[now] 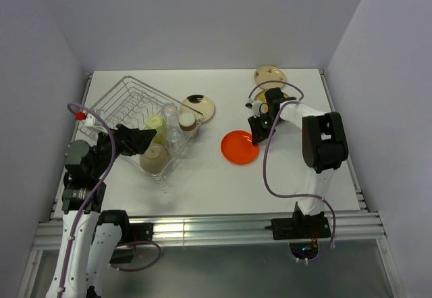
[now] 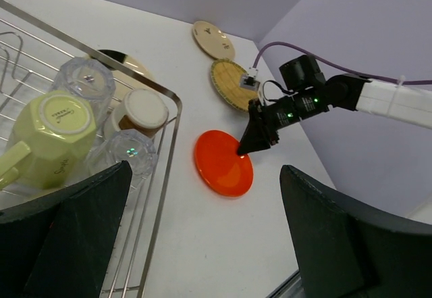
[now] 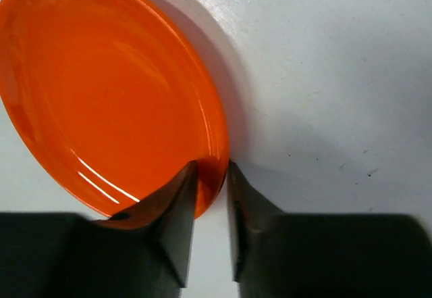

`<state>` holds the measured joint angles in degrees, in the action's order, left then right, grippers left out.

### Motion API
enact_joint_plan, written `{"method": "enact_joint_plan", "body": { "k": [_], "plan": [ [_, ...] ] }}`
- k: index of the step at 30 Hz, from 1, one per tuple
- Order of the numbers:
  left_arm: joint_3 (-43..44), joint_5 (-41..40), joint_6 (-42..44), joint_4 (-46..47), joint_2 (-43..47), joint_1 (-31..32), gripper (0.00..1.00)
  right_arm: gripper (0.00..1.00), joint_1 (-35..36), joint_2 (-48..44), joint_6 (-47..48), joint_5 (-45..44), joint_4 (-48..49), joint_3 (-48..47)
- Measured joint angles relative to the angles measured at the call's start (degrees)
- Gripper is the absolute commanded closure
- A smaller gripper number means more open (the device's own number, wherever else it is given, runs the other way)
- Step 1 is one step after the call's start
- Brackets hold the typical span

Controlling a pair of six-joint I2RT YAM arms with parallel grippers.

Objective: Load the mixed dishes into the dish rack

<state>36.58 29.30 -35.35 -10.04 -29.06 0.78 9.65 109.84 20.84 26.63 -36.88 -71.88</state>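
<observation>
The orange round plate lies on the white table right of the dish rack. My right gripper is closing on its far-right rim, one finger inside the plate and one finger outside. My left gripper is open and empty above the rack. The rack holds a pale yellow mug, two clear glasses, a small cup and an upturned bowl. The orange plate also shows in the left wrist view.
A cream plate with a dark mark lies just behind the rack's right corner. Another cream patterned plate and a tan woven-look plate lie at the back right, near the right arm. Walls close in on three sides.
</observation>
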Motion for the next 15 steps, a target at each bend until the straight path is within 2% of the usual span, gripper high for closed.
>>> {"method": "enact_joint_plan", "body": {
  "k": [6,11,15],
  "plan": [
    [0.0,4.2,-3.3,3.7,-2.7,0.0,0.04,1.0,-0.9,0.7,-2.2,5.0,-0.9,-0.1],
    [-0.1,6.5,-5.9,6.9,-5.3,0.9,0.05,1.0,-2.6,0.7,-2.6,9.9,-2.1,-0.2],
    [-0.1,6.7,-7.0,9.8,-8.3,4.8,0.07,1.0,-3.7,0.1,-1.6,11.7,-1.9,0.1]
  ]
}}
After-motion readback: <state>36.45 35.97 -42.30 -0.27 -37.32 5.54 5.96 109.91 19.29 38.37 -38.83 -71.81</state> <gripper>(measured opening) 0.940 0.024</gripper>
